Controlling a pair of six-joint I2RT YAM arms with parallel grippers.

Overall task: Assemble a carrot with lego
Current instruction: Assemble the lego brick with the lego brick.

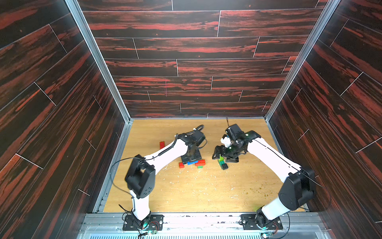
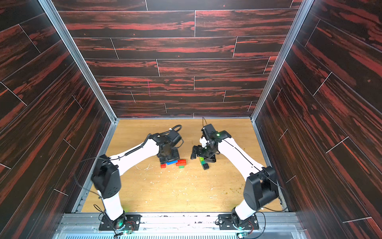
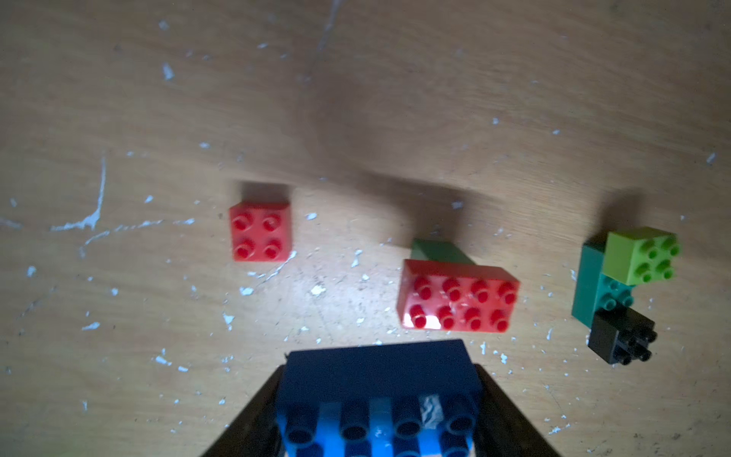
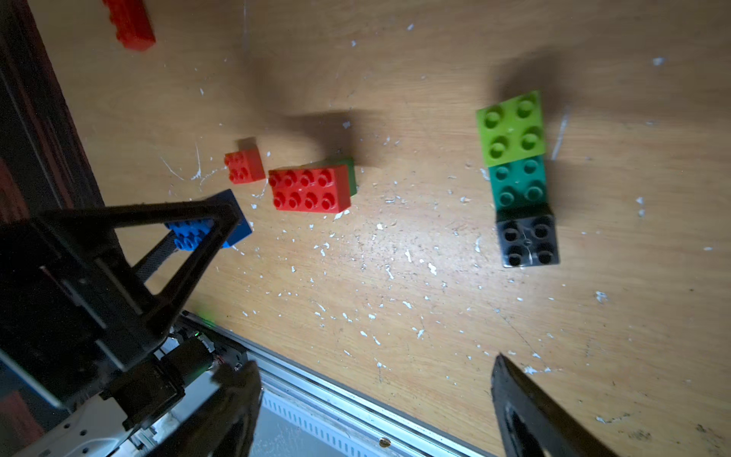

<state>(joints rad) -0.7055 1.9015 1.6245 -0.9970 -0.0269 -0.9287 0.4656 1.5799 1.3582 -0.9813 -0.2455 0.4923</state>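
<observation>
I see my left gripper (image 3: 379, 423) clamping the blue brick (image 3: 375, 370); my right gripper (image 4: 374, 368) hangs wide open near the teal bar (image 4: 518, 182).

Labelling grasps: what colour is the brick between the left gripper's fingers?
A blue oblong studded plastic brick; shows best in the left wrist view.

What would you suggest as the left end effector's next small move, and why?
Probably raise the left end effector a little and carry its blue brick over the red eight-stud brick. The blue brick is gripped just beside it, and that red brick sits on the green brick with its studs bare.
</observation>
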